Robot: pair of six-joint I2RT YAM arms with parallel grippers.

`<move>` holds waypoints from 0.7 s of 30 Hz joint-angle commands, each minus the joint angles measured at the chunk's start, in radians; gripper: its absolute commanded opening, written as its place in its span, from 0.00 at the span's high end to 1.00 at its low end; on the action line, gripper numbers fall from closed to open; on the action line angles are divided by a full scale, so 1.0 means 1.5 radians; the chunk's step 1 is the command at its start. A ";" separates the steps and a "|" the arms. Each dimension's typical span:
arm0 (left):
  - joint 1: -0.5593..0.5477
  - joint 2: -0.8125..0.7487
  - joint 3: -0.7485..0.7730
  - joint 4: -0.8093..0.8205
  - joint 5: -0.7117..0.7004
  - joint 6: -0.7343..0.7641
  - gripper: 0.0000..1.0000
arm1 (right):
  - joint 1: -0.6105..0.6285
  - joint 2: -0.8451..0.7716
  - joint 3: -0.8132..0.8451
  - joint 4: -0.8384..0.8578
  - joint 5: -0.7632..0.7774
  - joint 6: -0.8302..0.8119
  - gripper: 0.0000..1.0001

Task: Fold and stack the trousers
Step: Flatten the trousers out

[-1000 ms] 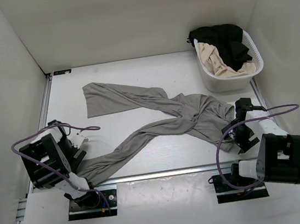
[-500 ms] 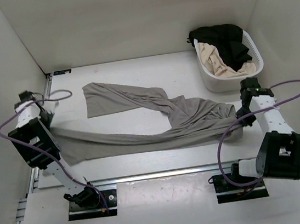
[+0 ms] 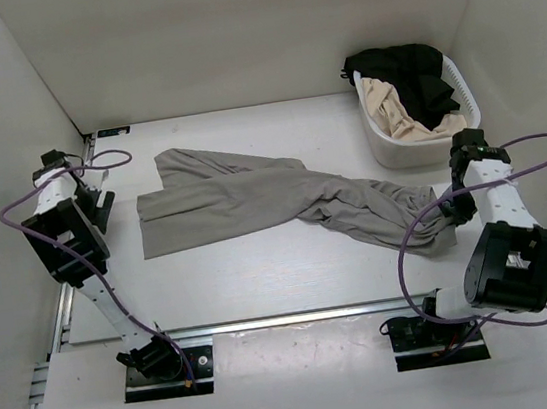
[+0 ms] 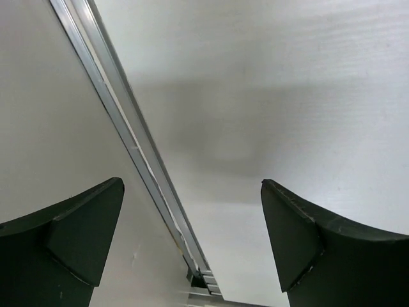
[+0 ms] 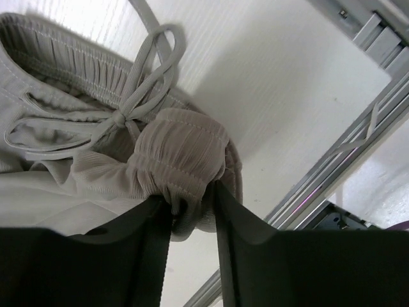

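The grey trousers (image 3: 252, 197) lie spread across the middle of the table (image 3: 264, 281), both legs reaching left with one laid partly over the other, the waist bunched at the right. The right tool (image 3: 451, 211) has its jaws nipped on a gathered fold of the waistband (image 5: 182, 150), just beside the tied drawstring (image 5: 137, 96). The left tool (image 3: 99, 207) hangs near the hem ends with its jaws spread wide and nothing between them, above the table's left rail (image 4: 147, 166). A white basket (image 3: 398, 153) stands in the far right corner.
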State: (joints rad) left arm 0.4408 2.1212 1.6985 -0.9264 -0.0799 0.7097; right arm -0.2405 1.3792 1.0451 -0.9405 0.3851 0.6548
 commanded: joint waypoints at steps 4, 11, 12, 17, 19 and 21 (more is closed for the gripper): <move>-0.001 -0.146 -0.089 -0.031 0.078 0.000 0.00 | -0.001 0.012 -0.002 0.002 -0.028 -0.025 0.58; -0.159 -0.351 -0.431 0.062 0.140 0.160 0.00 | -0.007 0.012 -0.008 -0.014 -0.022 -0.019 0.42; -0.197 -0.369 -0.494 0.119 0.123 0.176 0.00 | -0.007 0.012 -0.008 -0.014 -0.022 -0.019 0.40; -0.216 -0.337 -0.517 0.188 0.067 0.198 0.00 | -0.020 0.006 -0.023 -0.020 -0.022 -0.012 0.31; -0.216 -0.311 -0.490 0.206 0.074 0.190 0.00 | -0.020 0.006 -0.038 -0.011 -0.031 -0.012 0.30; -0.231 -0.303 -0.482 0.218 0.082 0.190 0.00 | -0.026 0.000 -0.044 -0.004 -0.039 -0.012 0.30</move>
State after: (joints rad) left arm 0.1059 1.6470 0.9409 -0.7361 0.0498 0.9672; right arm -0.2680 1.4021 0.9974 -0.9436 0.3443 0.6327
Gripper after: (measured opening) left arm 1.000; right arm 0.701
